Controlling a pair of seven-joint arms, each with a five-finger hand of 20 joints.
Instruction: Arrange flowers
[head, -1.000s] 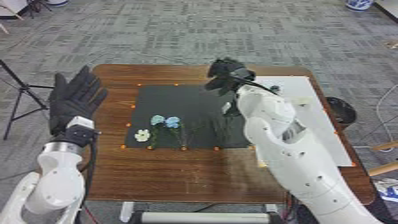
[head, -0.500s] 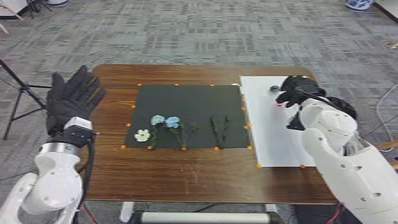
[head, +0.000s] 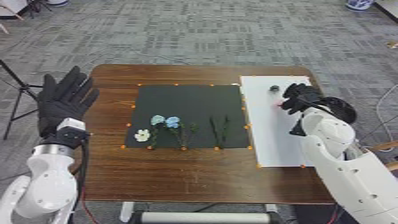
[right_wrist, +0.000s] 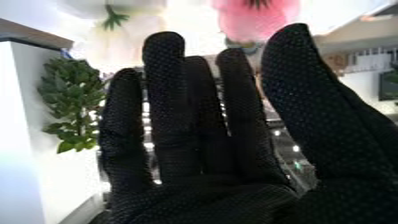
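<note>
Pink flower (right_wrist: 253, 27): over white board (head: 275, 145), just left of right robot hand (right_wrist: 200, 202); stem direction unclear.
Right robot hand: nearer flower; fingers straight, thumb apart.
Left robot hand (head: 60, 111): spread, well apart.

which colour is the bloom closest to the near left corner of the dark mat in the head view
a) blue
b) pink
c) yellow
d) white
d, the bloom by that corner of the dark mat is the white flower, while the blue flowers have their heads farther in, up and to its right.
</note>
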